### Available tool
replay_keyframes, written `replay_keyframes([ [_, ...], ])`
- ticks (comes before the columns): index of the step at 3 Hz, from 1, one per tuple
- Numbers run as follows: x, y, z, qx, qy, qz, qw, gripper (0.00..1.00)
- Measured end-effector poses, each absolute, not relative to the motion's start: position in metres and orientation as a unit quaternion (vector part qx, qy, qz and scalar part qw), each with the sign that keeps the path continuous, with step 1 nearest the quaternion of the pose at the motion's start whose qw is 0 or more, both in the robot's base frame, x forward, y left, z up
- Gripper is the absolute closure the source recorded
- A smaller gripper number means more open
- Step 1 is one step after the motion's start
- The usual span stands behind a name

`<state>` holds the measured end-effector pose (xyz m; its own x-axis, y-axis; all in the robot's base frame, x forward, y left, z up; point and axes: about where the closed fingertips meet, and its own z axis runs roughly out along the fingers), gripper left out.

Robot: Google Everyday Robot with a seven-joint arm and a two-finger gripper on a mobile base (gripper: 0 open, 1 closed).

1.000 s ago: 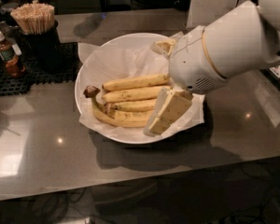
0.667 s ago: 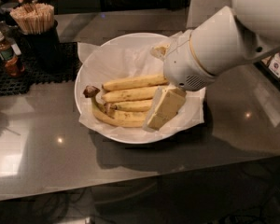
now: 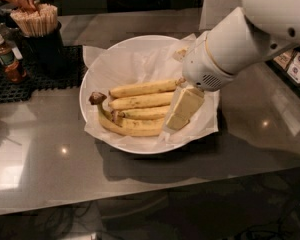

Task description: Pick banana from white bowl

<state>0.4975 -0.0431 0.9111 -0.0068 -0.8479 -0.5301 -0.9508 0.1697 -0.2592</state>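
Hand (image 3: 179, 119) beside banana (image 3: 141, 88) in white bowl (image 3: 83, 98)

Long, nearly straight yellow banana (image 3: 142, 88) lying crosswise, farthest back of several in paper-lined white bowl (image 3: 121, 45), stem end beside gripper (image 3: 176, 120) at bowl's right

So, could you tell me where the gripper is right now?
In the camera view, the gripper is inside the white bowl, right of centre, just below the stem end of the banana.

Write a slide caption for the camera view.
Robot pincer low inside the white bowl, beside the bananas.
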Motion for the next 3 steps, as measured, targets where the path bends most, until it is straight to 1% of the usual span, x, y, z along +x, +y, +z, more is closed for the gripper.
replay_keyframes([
  [1, 0.497, -0.043, 0.911, -0.639, 0.704, 0.086, 0.298, 0.17],
  [2, 0.498, -0.043, 0.911, -0.638, 0.705, 0.085, 0.299, 0.13],
  [3, 0.508, -0.052, 0.918, -0.631, 0.71, 0.065, 0.305, 0.06],
])
